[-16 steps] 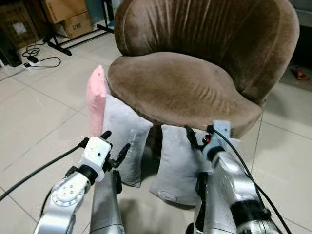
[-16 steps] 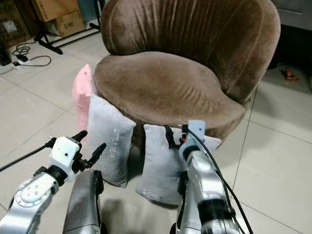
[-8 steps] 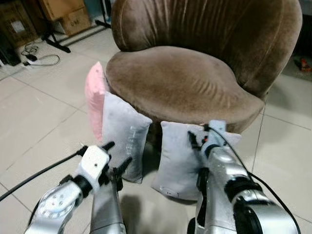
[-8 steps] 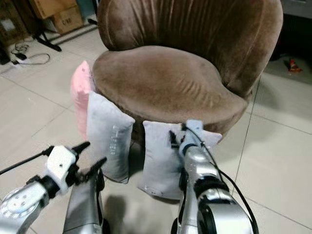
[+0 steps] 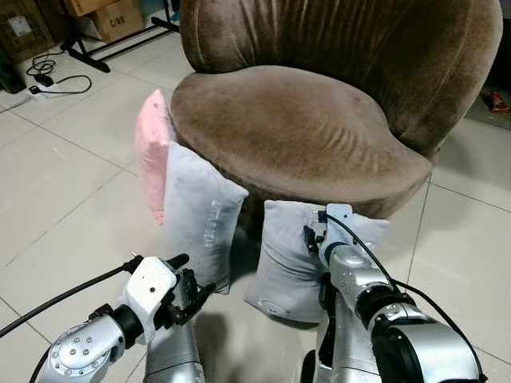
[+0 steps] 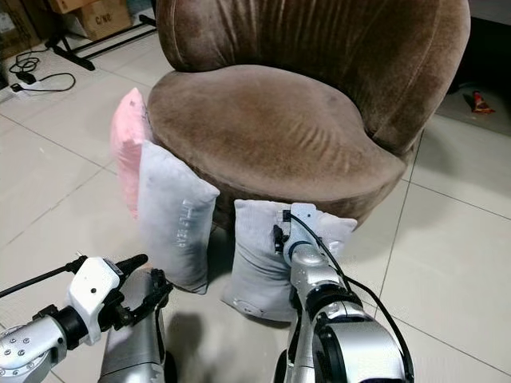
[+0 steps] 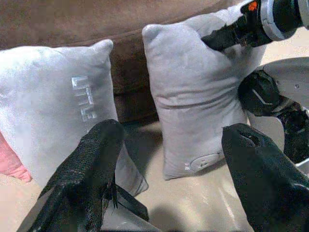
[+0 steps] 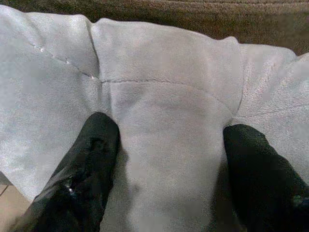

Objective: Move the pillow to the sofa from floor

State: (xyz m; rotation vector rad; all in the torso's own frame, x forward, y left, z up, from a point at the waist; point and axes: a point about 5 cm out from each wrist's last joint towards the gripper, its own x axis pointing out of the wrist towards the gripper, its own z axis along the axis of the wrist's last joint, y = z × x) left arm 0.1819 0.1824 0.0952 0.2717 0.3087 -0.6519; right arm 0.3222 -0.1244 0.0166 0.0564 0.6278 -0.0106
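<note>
Three pillows lean against the front of a brown velvet sofa chair [image 5: 303,136] on the tiled floor: a pink one [image 5: 150,152], a tall grey one with lettering [image 5: 200,215], and a shorter grey one [image 5: 287,259]. My right gripper [image 5: 313,238] is open, and its fingers [image 8: 91,159] press into the top of the shorter grey pillow [image 8: 164,96], with fabric bulging between them. Low and left of that pillow, my left gripper [image 5: 192,275] is open, facing both grey pillows [image 7: 193,87] and touching neither.
Cardboard boxes [image 5: 120,16], black stand legs [image 5: 104,52] and a cable with a power strip [image 5: 48,84] lie at the back left. A small red object [image 5: 497,100] sits on the floor at the far right. Bare tiles stretch to the left and right of the chair.
My right gripper has gone down onto the top of the shorter grey pillow. The left gripper has dropped lower. The whole view has shifted closer to the chair.
</note>
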